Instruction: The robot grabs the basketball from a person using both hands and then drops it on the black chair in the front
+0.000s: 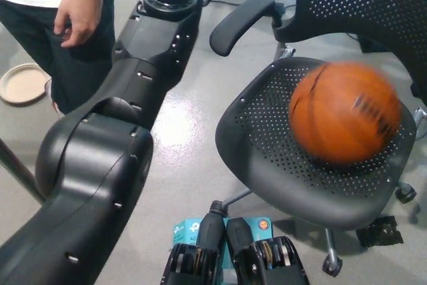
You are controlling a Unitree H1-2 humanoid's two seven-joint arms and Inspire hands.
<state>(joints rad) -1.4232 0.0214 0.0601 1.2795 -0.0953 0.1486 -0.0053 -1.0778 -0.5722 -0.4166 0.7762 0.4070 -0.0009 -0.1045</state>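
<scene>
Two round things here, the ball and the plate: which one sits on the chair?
The orange basketball, blurred, is over the black chair seat. The tan plate lies on the floor at far left.

Basketball (345, 111) motion-blurred; left hand cut off at top edge.

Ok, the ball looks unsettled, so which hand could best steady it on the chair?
Probably the left: the left arm reaches forward beside the chair's armrest, left of the blurred basketball on the seat. The right hand is not in view, so its reach cannot be judged.
</scene>
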